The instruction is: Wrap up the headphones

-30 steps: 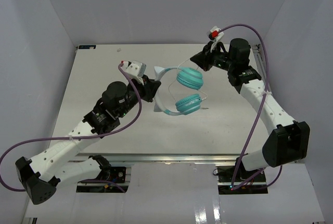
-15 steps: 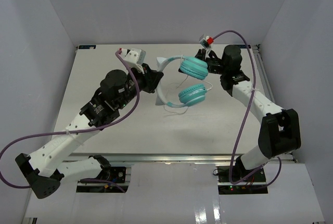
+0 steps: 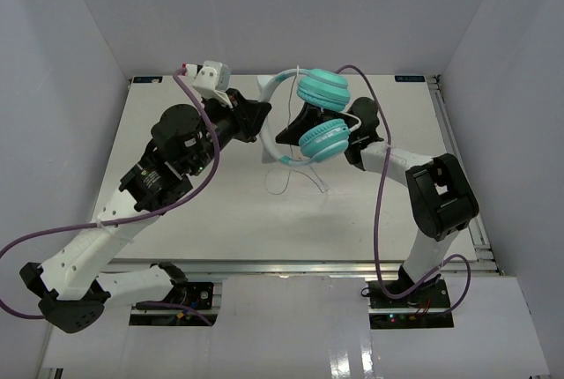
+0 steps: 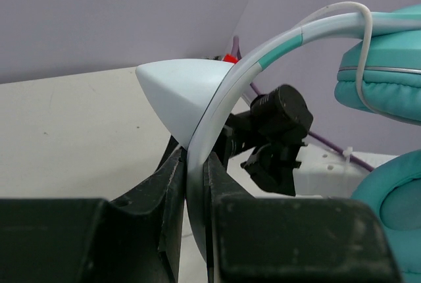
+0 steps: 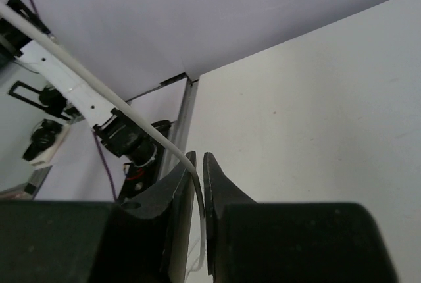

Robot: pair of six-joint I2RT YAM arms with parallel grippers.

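Headphones point(image 3: 319, 138) hang in the air above the white table point(image 3: 229, 211), lifted between our two arms. We see the pale headband point(image 4: 217, 108) pinched edge-on in the left pincer point(image 4: 196, 184), whose jaws stand narrow and press on both sides of the band. Just above that pincer a white pointed ear point(image 4: 174, 89) sticks out from the band. Beyond it and to its right are the two teal ear cups point(image 4: 378, 79), one over the other. The cord point(image 5: 99, 92), thin and pale, runs down into the right pincer point(image 5: 199, 168), which is nearly closed with the cord caught between its tips. From overhead we see this pincer close against the ear cups. A loose length of cord dangles below it, and we cannot tell whether it touches the table.
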